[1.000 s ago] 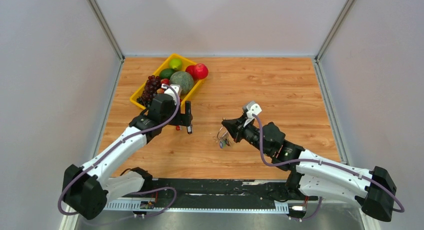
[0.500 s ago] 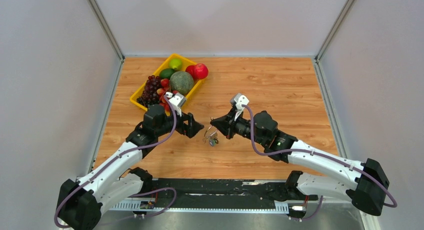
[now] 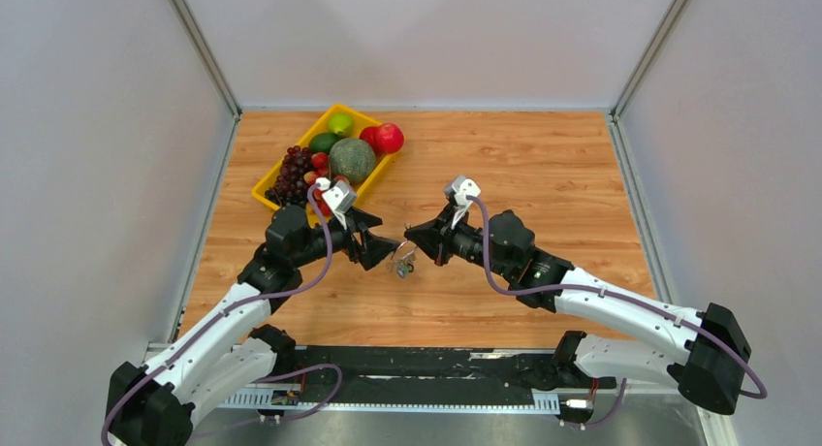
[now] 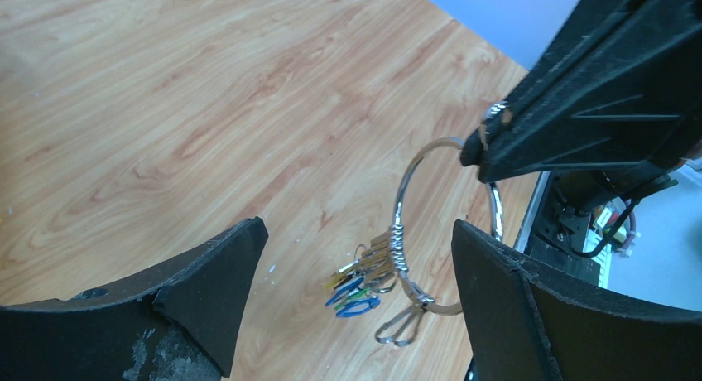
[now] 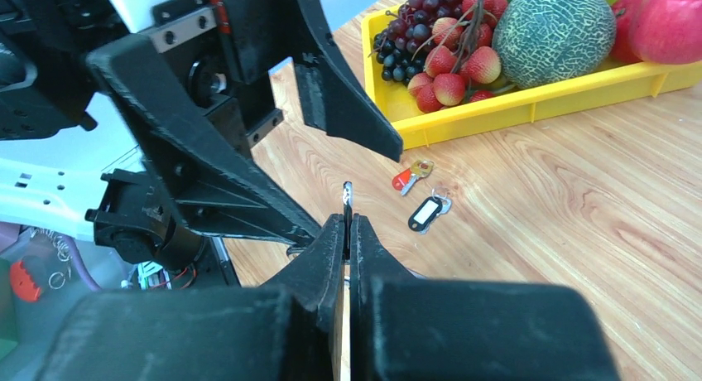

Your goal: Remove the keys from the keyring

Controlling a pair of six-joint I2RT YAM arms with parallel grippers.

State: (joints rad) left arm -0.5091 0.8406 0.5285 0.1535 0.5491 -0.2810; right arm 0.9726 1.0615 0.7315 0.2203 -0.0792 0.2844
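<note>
A thin silver keyring [image 4: 402, 190] hangs above the wooden table, pinched at its top by my right gripper [image 4: 484, 145], which is shut on the wire. In the right wrist view the ring's edge [image 5: 348, 195] sticks out past the closed right gripper [image 5: 348, 224]. A bunch of small keys [image 4: 362, 283] with blue, green and yellow tags dangles from the ring's lower left. My left gripper [image 4: 358, 228] is open wide, and the ring and keys lie between and just beyond its fingertips. From above, the left gripper [image 3: 390, 250] and right gripper [image 3: 414, 239] meet over the keys [image 3: 402, 265].
Two loose keys lie on the table, one with a red tag [image 5: 405, 178] and one with a black tag [image 5: 425, 212]. A yellow fruit tray [image 3: 260, 188] with grapes, melon and apples stands at the back left, close behind the left arm.
My right gripper carried the keyring left and farther from the bases. My left gripper swung right and turned to face it, so the keys now hang between its fingers.
</note>
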